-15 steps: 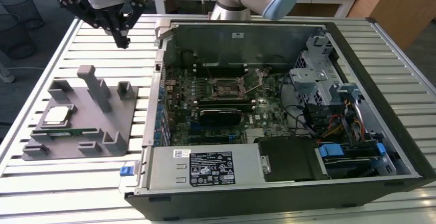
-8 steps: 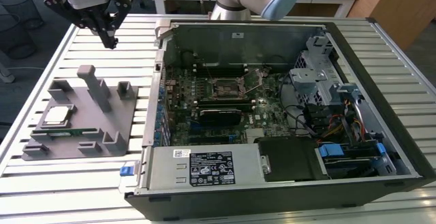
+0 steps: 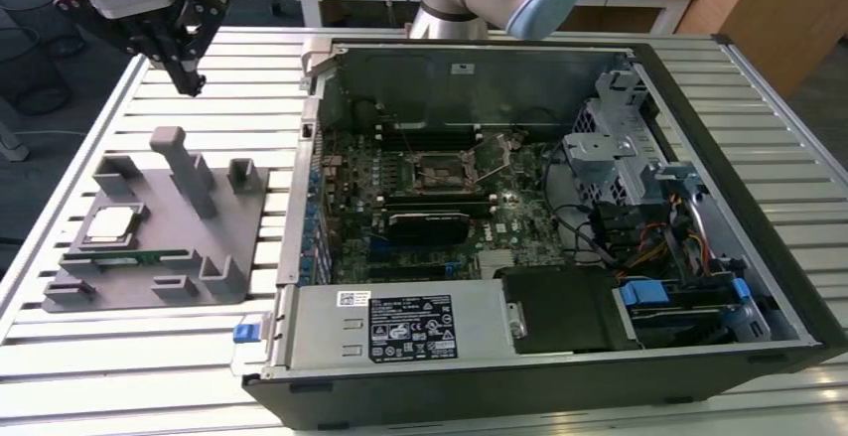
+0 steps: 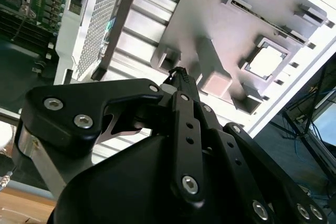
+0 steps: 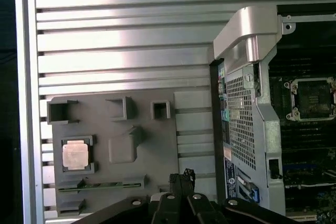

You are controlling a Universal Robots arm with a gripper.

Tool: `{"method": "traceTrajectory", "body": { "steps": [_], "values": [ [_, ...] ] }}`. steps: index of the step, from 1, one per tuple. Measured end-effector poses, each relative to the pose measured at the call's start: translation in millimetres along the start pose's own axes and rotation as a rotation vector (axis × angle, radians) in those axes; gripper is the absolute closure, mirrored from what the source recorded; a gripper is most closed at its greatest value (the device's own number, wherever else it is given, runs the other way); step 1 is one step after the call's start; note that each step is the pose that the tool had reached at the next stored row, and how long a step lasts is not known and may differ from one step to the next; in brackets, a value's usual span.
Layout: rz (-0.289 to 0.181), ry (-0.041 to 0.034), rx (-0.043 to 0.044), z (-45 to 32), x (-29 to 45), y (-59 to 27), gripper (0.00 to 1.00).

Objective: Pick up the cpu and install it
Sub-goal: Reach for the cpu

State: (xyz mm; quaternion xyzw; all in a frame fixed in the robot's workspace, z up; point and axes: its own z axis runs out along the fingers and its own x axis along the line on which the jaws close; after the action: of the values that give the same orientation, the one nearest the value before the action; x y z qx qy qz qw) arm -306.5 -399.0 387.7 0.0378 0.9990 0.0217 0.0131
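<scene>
The cpu (image 3: 109, 225), a small square chip with a shiny silver top, lies in a pocket of the grey holder (image 3: 199, 242) at the exterior view's left. It also shows in both wrist views (image 4: 265, 61) (image 5: 76, 155). My gripper (image 3: 197, 84) hangs above the slatted table beyond the holder, well apart from the cpu, with its black fingers shut and nothing between them. The closed tips (image 5: 181, 176) (image 4: 178, 73) point down near the holder's edge on the case side. The silver socket frame (image 3: 444, 168) (image 5: 312, 98) sits on the motherboard inside the open computer case.
A long green memory stick (image 3: 129, 257) (image 5: 100, 185) lies in a slot of the holder beside the cpu. Grey posts (image 3: 179, 163) rise from the holder. The open case wall (image 3: 308, 158) stands between holder and motherboard. Drive cages and cables (image 3: 636, 208) crowd the case's right.
</scene>
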Motion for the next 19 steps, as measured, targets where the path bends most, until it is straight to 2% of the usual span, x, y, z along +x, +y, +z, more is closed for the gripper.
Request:
{"method": "traceTrajectory", "body": {
  "steps": [9, 19],
  "values": [
    [0.0, -0.0001, 0.0, 0.3, 19.8, -2.2, 0.89],
    [0.0, 0.0002, -0.0001, 3.0, 52.6, -14.2, 0.89]
  ]
}}
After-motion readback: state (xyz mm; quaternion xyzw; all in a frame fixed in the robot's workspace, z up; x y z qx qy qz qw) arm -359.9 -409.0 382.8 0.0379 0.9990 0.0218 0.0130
